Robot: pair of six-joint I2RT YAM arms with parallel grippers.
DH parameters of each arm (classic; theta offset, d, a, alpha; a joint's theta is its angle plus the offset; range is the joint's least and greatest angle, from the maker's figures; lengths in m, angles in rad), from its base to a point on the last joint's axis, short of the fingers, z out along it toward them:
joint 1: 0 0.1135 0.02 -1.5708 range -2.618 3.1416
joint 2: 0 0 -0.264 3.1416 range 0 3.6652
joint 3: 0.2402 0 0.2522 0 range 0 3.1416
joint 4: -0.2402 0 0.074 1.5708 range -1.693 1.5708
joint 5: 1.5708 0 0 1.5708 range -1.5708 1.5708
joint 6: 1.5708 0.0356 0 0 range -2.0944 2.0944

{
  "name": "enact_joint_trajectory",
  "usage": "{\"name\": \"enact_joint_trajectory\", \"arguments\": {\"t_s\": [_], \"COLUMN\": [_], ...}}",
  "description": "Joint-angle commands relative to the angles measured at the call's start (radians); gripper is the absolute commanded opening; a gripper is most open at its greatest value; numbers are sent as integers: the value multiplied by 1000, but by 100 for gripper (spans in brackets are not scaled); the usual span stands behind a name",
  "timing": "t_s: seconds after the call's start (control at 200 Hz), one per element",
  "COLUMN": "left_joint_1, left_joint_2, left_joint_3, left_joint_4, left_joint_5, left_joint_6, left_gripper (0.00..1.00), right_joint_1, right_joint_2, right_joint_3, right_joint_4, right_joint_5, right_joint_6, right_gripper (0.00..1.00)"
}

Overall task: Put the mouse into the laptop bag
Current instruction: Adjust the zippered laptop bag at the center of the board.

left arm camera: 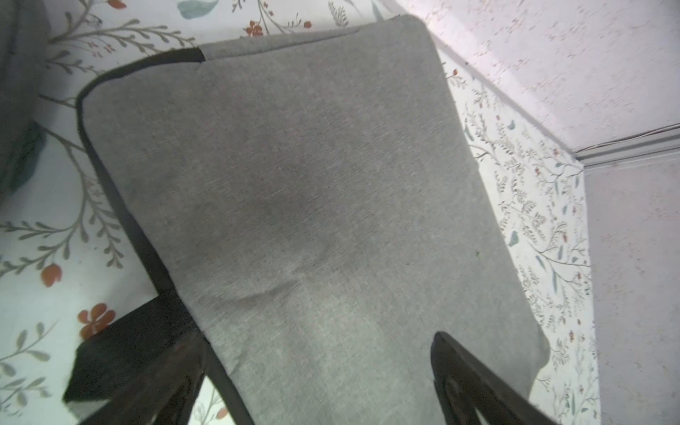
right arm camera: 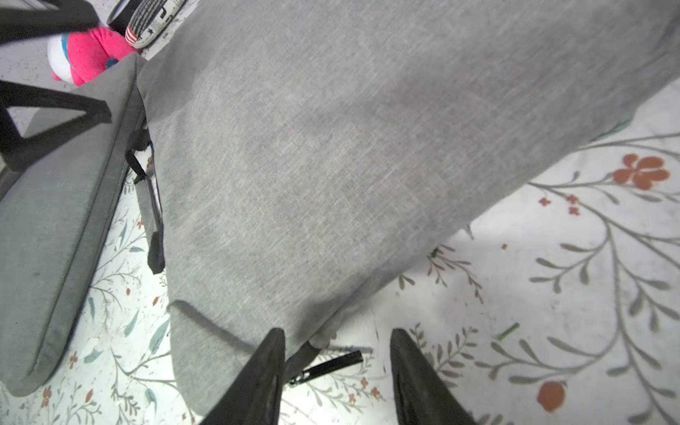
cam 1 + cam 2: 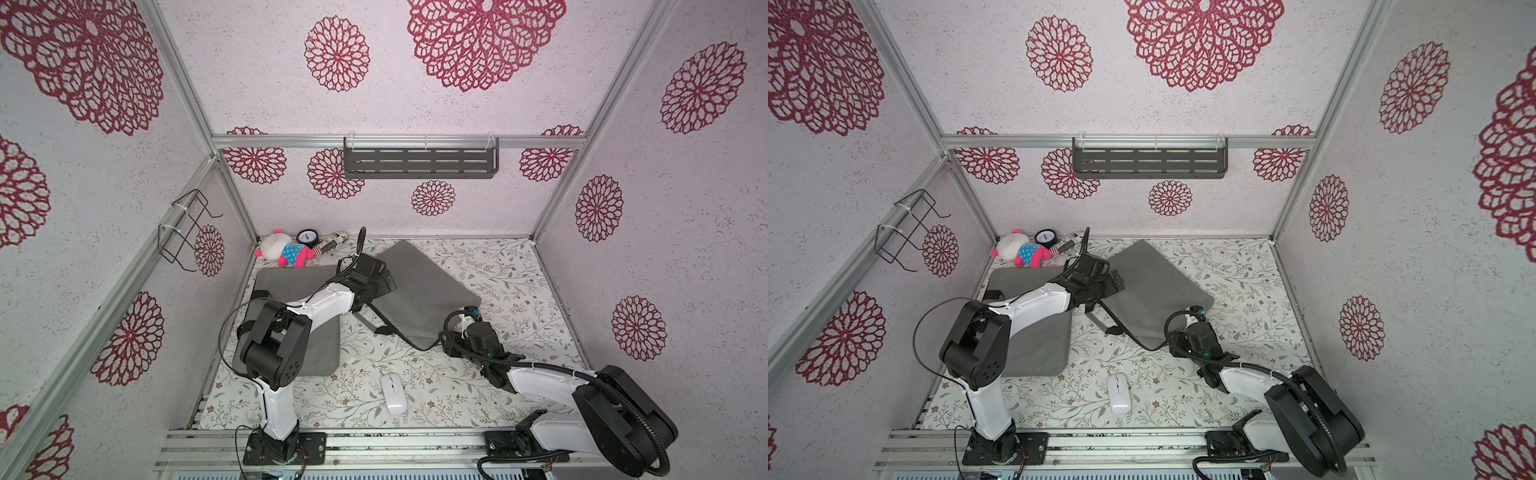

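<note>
Mouse (image 3: 394,394) not yet picked: it is seen on the table (image 3: 498,266) near the front, well apart from the laptop bag (image 3: 424,286). Left gripper (image 1: 312,386) is spread wide over the bag; right gripper (image 2: 336,338) is parted, empty, by the zipper pull (image 2: 323,364).

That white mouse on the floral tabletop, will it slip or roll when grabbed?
The white oval plastic mouse looks smooth and domed, so a pinch may slip. It lies flat on the floral tabletop, so rolling seems unlikely; being small, probably light.
</note>
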Motion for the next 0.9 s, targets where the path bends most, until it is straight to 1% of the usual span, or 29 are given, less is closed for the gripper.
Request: {"name": "enact_joint_trajectory", "arguments": {"t_s": [0.0,0.18,0.26,0.43,0.555,0.665,0.831,0.896], "left_joint_1": [-4,-18,-26,-41,-45,-47,-52,-53], "left_joint_2": [-63,-148,-174,-217,-232,-225,-222,-221], "left_joint_3": [-50,-129,-152,-198,-220,-219,-217,-218], "left_joint_4": [41,58,61,84,96,96,96,96], "left_joint_5": [-5,-21,-27,-45,-51,-50,-52,-55], "left_joint_6": [-15,-34,-39,-51,-62,-71,-76,-78], "left_gripper": [98,98,98,98,98,98,98,98], "right_joint_1": [13,58,87,151,153,153,153,153], "right_joint_2": [42,69,38,-51,-93,-114,-86,-63], "right_joint_3": [-11,-52,-81,-148,-196,-209,-218,-222], "right_joint_4": [157,297,338,367,375,357,357,372], "right_joint_5": [-41,-56,-42,29,62,61,59,62], "right_joint_6": [-58,-93,-114,-181,-196,-204,-206,-207], "right_gripper": [48,47,50,54,56,58,62,65]}}
